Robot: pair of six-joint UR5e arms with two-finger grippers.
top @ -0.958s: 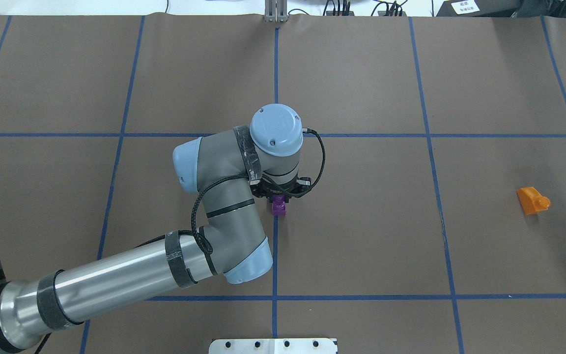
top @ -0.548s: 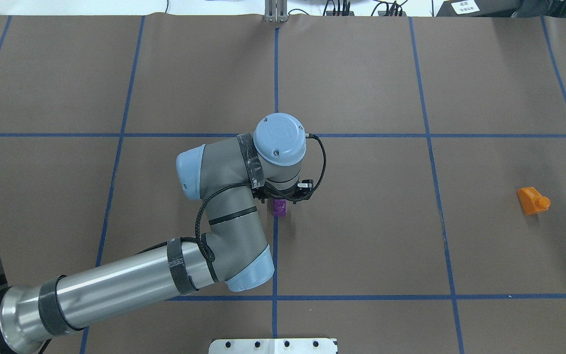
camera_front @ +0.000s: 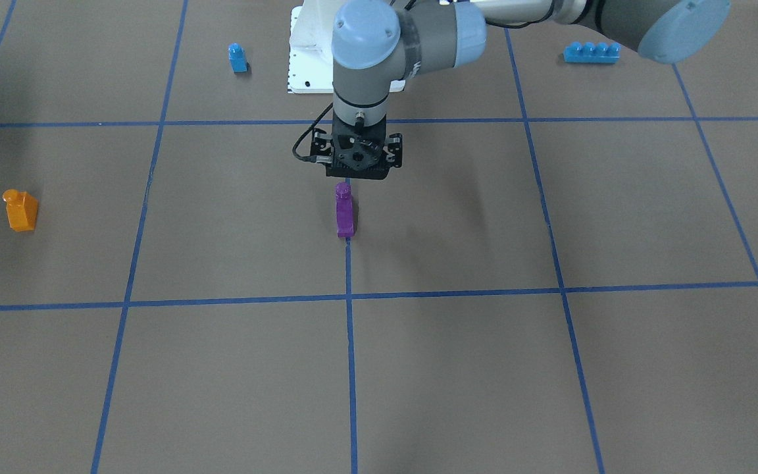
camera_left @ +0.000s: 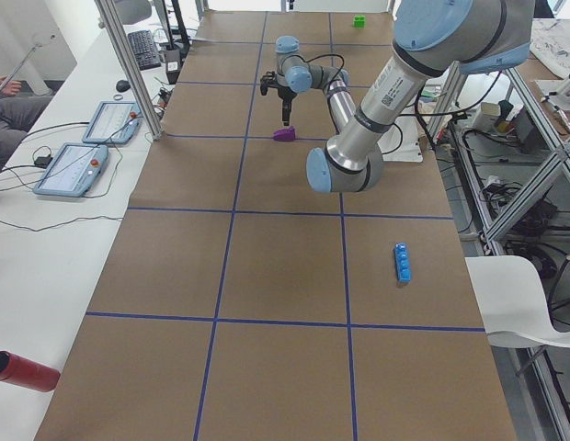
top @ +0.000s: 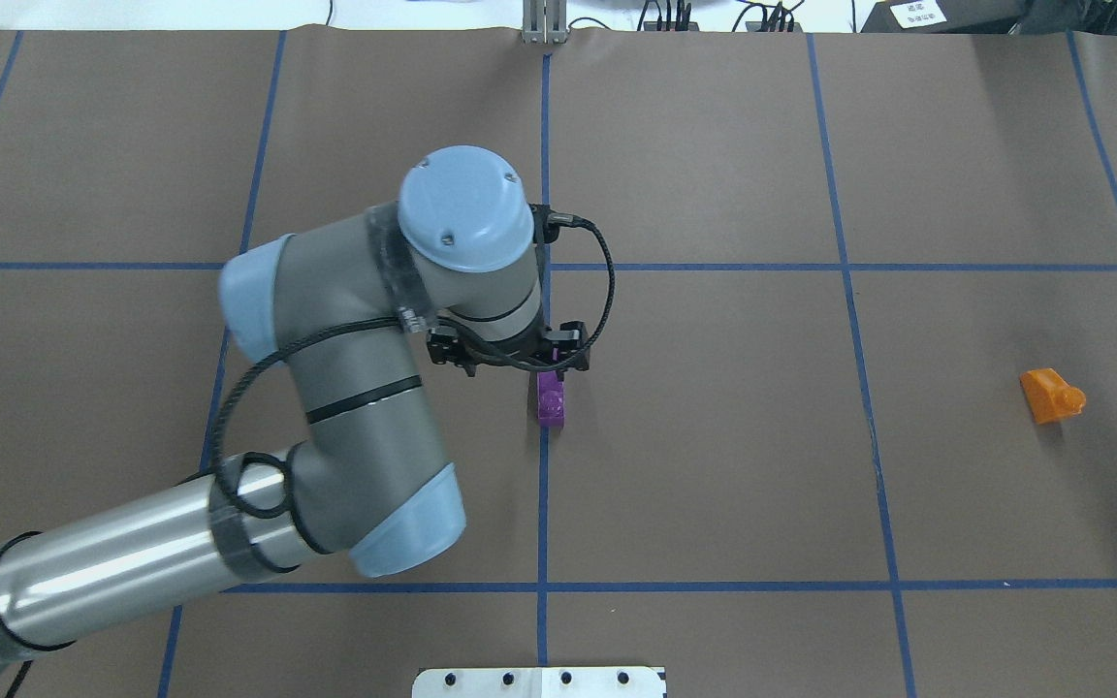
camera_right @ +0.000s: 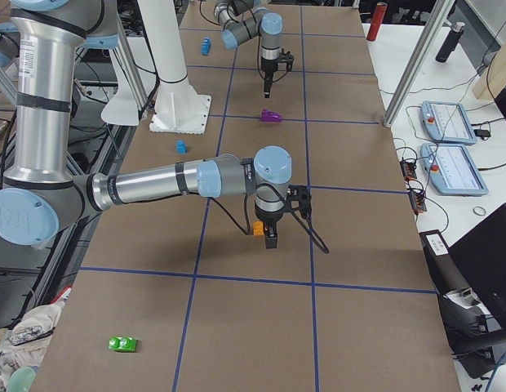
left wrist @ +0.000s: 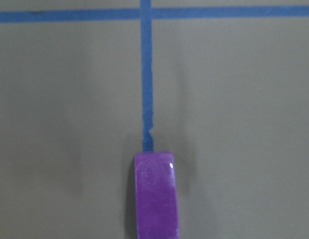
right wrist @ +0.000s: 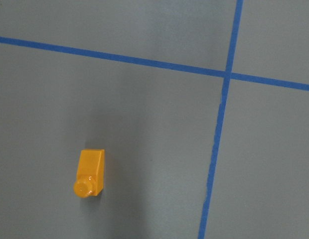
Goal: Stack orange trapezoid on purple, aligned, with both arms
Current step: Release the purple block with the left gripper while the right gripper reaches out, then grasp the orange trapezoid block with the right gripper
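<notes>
The purple brick (top: 551,399) rests free on the brown table on a blue tape line; it also shows in the front view (camera_front: 345,214) and the left wrist view (left wrist: 157,196). My left gripper (top: 531,366) hangs just above it (camera_front: 354,176), open and holding nothing. The orange trapezoid (top: 1053,396) lies far to the right, alone, and shows in the right wrist view (right wrist: 89,174). My right gripper (camera_right: 273,237) shows only in the right side view, close over the orange trapezoid (camera_right: 257,229); I cannot tell whether it is open or shut.
A small blue one-stud brick (camera_front: 237,58) and a long blue brick (camera_front: 591,51) lie near the white pedestal base (camera_front: 306,59). A green brick (camera_right: 122,345) lies at the table's right end. Aluminium posts and operator tablets stand along the far side.
The left gripper has lifted up off the purple brick. The purple brick stays in place on the table. The orange trapezoid has not moved.
</notes>
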